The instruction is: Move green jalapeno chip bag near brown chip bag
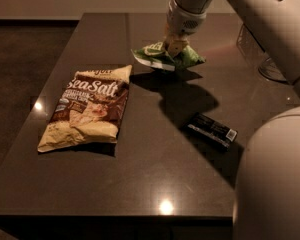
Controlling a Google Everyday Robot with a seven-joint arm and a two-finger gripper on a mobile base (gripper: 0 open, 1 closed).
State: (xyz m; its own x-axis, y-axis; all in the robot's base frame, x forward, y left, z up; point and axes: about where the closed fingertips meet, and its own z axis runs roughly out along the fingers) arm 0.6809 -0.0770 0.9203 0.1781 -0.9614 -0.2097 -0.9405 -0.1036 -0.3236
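The brown chip bag (88,108) with white "Sea Salt" lettering lies flat on the left part of the dark table (155,179). The green jalapeno chip bag (166,57) hangs in my gripper (174,46), lifted above the table's far middle, just right of and beyond the brown bag's top corner. My gripper is shut on the green bag's upper side. The bag's shadow falls on the table below it.
A small black wrapped bar (212,129) lies on the table right of centre. My arm's large body (272,179) fills the lower right. A wire-like object (257,49) stands at the table's far right. The table's left edge drops to dark floor.
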